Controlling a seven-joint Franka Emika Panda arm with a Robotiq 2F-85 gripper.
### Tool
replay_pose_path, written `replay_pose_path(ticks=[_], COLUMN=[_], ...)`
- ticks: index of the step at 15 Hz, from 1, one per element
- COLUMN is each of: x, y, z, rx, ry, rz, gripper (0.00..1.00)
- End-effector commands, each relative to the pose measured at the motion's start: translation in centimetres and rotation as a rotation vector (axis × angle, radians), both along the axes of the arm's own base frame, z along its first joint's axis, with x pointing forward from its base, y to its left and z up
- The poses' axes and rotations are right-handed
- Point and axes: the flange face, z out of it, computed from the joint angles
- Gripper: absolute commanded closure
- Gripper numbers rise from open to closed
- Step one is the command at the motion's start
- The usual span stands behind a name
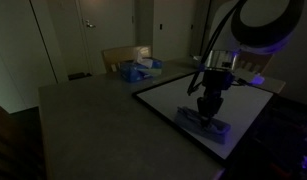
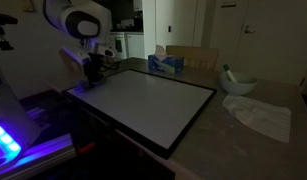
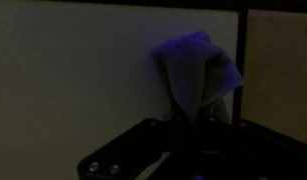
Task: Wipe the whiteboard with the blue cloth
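Risks first. The gripper (image 1: 207,108) is clenched on the blue cloth (image 1: 211,126). It pinches only a bunch of it, w/ the rest lying on the whiteboard (image 1: 168,95) right below. In the wrist view the fabric fans out past the jaws, so the hold looks thin. A hard sideways drag could pull the rag out of the pinch & leave it behind.

Too much downward push and the fingertips, not the fabric, may scrape the board. Too little and the cloth skims w/o wiping.

In an exterior view the cloth sits close to the board's edge, at approx. 4 o'clock of the picture. In an exterior view the gripper (image 2: 91,76) is at approx. 10 o'clock, near a board corner. A stroke heading outward could catch on the rim or run off onto the grey table (image 1: 83,120).

Light is very dim (contact is hard to judge from any view), so I can't tell whether the pads themselves touch the surface.

Pose: the arm reaches over the board's corner area, wrist approx. vertical, gripper pointing down at a slight tilt onto the cloth.

The tissue box (image 2: 165,62) at 12 o'clock is beyond the board. The bowl (image 2: 238,84) and white cloth (image 2: 261,117) at 3 o'clock are also off it, all well apart from the arm.
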Motion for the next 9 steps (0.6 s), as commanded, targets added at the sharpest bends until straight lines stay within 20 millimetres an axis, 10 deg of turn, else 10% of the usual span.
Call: replay_pose_path(ticks=[1, 9], x=[0.1, 0.9], y=[0.1, -1.8], z=[0.0, 1.3], rx=[0.0, -0.167], ry=[-0.001, -0.04], rz=[0.0, -0.12], gripper=[0.89, 0.97])
